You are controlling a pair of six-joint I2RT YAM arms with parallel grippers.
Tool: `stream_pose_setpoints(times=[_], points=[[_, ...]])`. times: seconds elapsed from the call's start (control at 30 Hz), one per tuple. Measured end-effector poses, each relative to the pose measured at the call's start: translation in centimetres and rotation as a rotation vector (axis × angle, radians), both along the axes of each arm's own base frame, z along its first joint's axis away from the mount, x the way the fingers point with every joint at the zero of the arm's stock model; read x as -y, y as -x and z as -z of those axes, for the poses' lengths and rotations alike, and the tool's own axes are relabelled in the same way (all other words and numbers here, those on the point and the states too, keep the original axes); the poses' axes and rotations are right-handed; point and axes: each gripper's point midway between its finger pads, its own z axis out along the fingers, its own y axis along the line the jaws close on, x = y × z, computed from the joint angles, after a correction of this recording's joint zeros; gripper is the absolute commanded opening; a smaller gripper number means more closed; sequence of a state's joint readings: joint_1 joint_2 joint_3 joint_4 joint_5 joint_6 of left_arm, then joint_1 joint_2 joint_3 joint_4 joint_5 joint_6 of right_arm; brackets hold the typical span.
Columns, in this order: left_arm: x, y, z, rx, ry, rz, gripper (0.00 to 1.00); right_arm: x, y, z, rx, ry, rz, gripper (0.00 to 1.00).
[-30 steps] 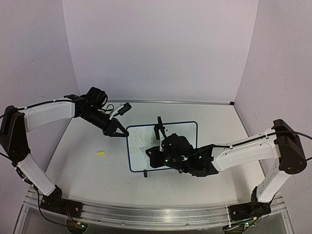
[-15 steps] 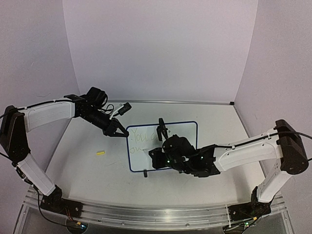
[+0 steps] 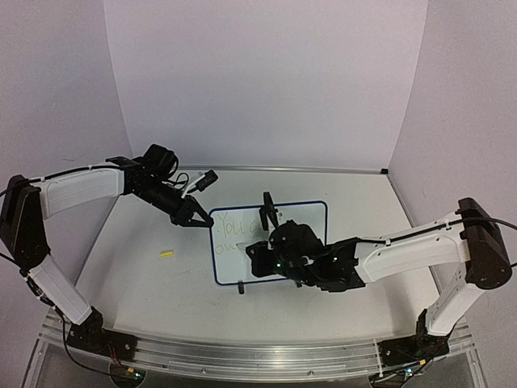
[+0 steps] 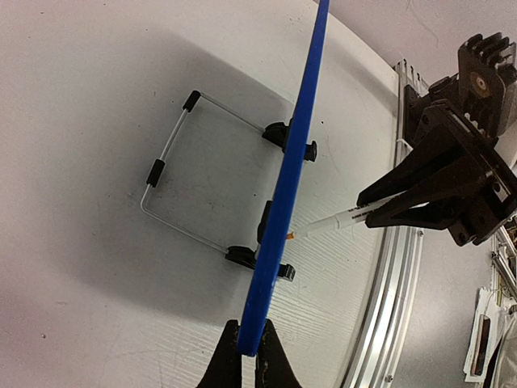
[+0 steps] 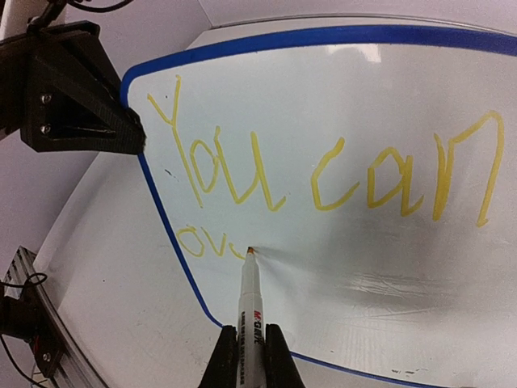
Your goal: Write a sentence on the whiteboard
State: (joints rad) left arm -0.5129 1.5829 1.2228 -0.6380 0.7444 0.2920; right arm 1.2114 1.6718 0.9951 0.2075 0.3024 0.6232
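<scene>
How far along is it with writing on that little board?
Done: "You can" fills the top line of the whiteboard in yellow. In hand: the right end effector grips a marker, tip at "ov" starting the second line, while the left end effector clamps the board's blue edge. Left: the rest of that second line of the sentence.

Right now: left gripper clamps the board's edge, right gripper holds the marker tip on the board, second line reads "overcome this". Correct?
Wrong on the second line: the right wrist view shows only "ov" and a started stroke under "You can". The rest holds: left gripper clamps the edge of the board, right gripper holds the marker tip on it.
</scene>
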Motion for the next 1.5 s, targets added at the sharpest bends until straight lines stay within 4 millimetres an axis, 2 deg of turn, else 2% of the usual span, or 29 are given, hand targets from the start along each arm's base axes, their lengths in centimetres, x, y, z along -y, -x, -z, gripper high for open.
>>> stream_pose_setpoints(times=[0.23, 0.83, 1.3, 1.5], points=[[0.0, 0.0, 0.0, 0.000, 0.000, 0.000, 0.00, -0.4, -0.1, -0.6, 0.008, -0.012, -0.004, 0.00], [0.0, 0.0, 0.0, 0.000, -0.001, -0.001, 0.00, -1.0, 0.4, 0.9, -0.040, -0.005, -0.032, 0.00], [0.0, 0.0, 0.0, 0.000, -0.001, -0.001, 0.00, -0.5, 0.7, 1.7, -0.063, 0.014, -0.022, 0.00], [0.0, 0.0, 0.0, 0.000, -0.001, -0.001, 0.00, 0.4, 0.6, 1.5, -0.055, 0.026, 0.000, 0.00]])
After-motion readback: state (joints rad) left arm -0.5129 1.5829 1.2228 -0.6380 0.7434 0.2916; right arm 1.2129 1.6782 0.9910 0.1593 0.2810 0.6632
